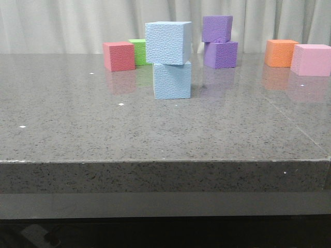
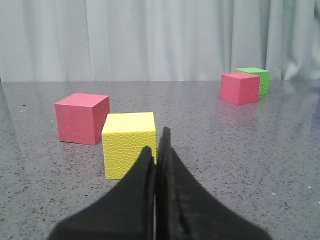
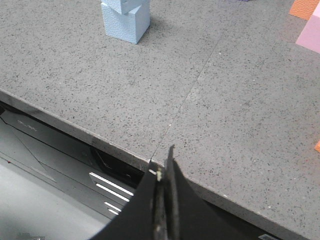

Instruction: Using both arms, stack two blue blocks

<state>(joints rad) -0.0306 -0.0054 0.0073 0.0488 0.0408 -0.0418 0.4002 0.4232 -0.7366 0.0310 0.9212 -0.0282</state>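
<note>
Already the two pale blue foam blocks [image 1: 169, 62] sit one on top of the other in the middle of the grey speckled tabletop [image 1: 155, 134]. They look light and squashy, so hold one gently by its flat sides. The left claw [image 2: 156, 150] and right claw [image 3: 165, 170] are both clenched, holding nothing.

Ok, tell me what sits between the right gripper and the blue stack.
Nothing: the right wrist view shows only bare grey table between the right gripper, shut at the table's near edge, and the stacked blue blocks.
</note>
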